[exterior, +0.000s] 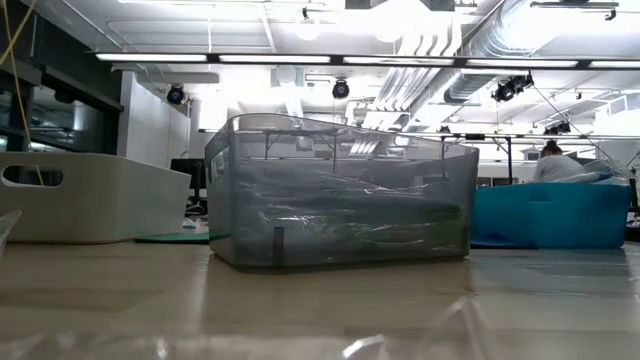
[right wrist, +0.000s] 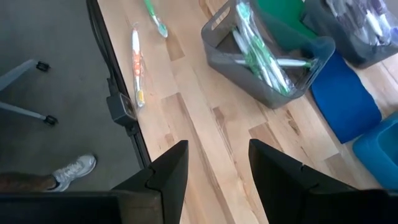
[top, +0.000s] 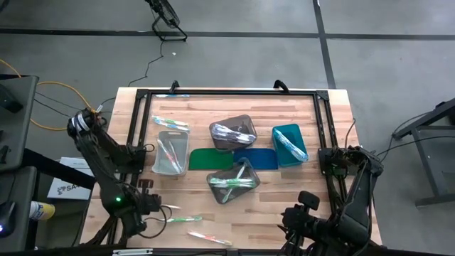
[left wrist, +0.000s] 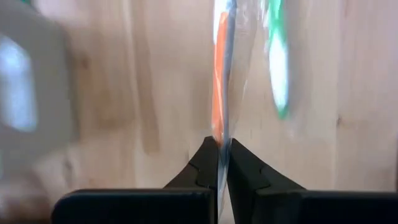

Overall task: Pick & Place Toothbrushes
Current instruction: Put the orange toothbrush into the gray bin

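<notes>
My left gripper (left wrist: pixel 222 146) is shut on a toothbrush (left wrist: pixel 219 74) with an orange accent in a clear wrapper, over the table's near left part; the high view shows it as a pale stick (top: pixel 171 207) jutting from the gripper (top: pixel 158 205). A green toothbrush (top: pixel 183 219) and an orange-and-white one (top: pixel 210 238) lie flat on the wood nearby. More toothbrushes lie in the clear bin (top: pixel 170 152), the two grey bins (top: pixel 233 133) (top: pixel 233 181) and the teal bin (top: pixel 289 145). My right gripper (right wrist: pixel 217 165) hangs open over the near right part of the table, holding nothing. My left gripper pinches the wrapped toothbrush by one end (left wrist: pixel 220 138) between its two fingertips. The fingers come steeply from above and lie in line with the stick, which runs away from them past the picture's edge. I cannot tell if its far end is on the table.
A green mat (top: pixel 211 158) and a blue mat (top: pixel 257 158) lie between the bins at mid table. Loose toothbrushes (top: pixel 170 123) lie at the far left, one more (top: pixel 171 95) on the black frame (top: pixel 227 91). Bare wood lies along the near edge. A person's shoe (right wrist: pixel 73 169) shows beside the table.
</notes>
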You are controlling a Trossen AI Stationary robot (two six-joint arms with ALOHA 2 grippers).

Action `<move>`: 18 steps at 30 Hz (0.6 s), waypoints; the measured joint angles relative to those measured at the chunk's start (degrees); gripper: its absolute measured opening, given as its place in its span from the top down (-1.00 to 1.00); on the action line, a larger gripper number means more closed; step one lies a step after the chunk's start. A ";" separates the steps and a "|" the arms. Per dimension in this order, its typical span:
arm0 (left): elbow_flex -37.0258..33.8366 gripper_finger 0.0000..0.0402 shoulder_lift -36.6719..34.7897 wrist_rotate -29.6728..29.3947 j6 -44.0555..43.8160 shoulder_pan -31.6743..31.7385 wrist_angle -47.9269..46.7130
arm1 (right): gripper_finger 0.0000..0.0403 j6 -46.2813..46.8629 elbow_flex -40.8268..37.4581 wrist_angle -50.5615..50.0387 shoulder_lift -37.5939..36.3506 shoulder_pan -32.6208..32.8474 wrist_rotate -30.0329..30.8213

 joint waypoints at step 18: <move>15.83 0.98 -2.51 -7.22 57.90 26.60 -20.97 | 0.20 0.62 0.00 0.57 0.00 -0.04 3.32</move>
